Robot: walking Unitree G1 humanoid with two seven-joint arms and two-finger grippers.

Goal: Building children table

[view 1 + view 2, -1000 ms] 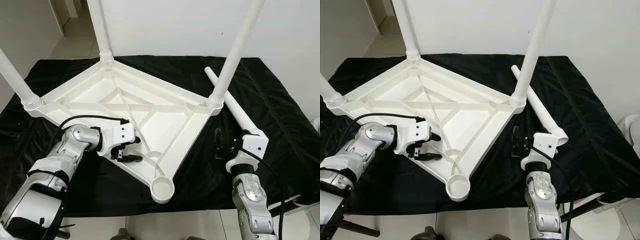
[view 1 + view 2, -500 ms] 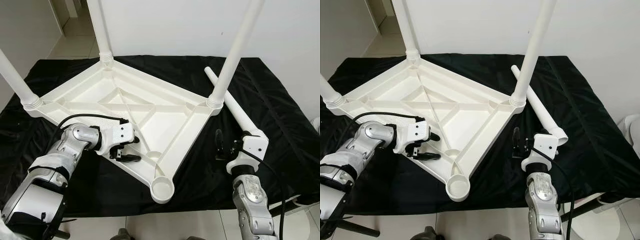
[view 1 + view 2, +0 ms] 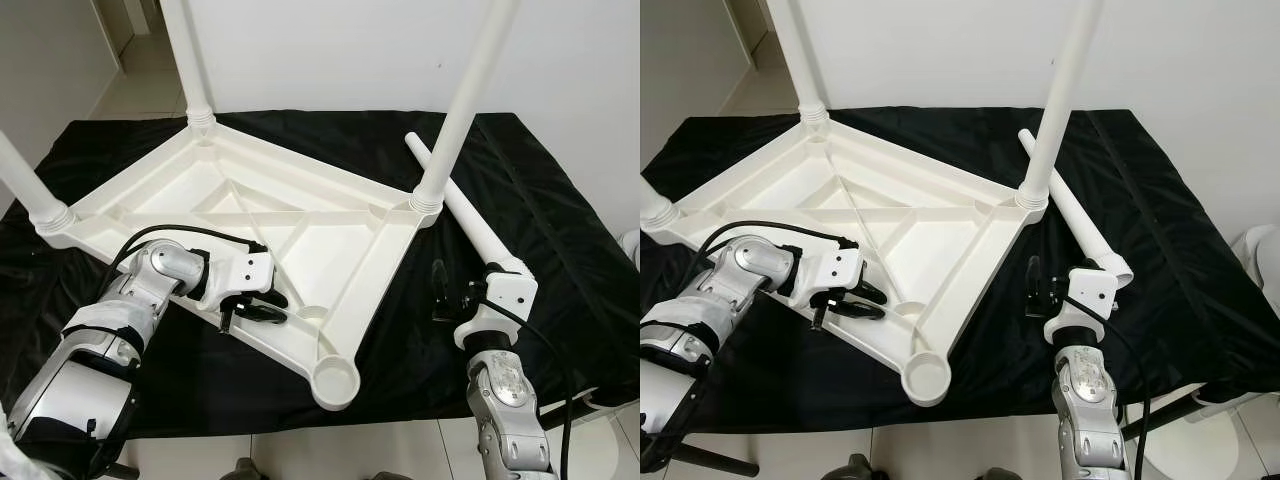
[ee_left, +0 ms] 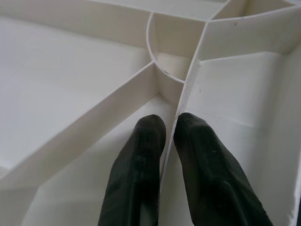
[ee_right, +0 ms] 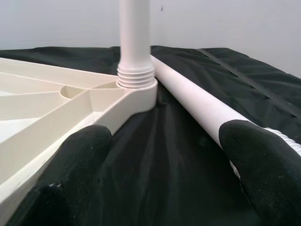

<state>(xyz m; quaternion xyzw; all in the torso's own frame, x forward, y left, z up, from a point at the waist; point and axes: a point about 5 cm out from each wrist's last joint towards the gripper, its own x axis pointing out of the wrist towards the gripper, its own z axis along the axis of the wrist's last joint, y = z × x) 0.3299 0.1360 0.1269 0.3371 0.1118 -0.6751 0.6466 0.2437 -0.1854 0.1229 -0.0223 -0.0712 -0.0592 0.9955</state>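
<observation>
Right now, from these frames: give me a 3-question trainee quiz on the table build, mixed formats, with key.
1. True or false: the left gripper is shut on a rib of the upturned tabletop.
2. How many legs stand screwed into the tabletop, and where is the remaining one?
3. Multiple choice: the right gripper is A) shut on the loose leg, B) open, near the loose leg's threaded end, C) inside the empty socket.

Key
1. True; in the left wrist view both fingers clamp a thin rib.
2. Three stand upright; the fourth lies on the black cloth beside the tabletop.
3. B.
</observation>
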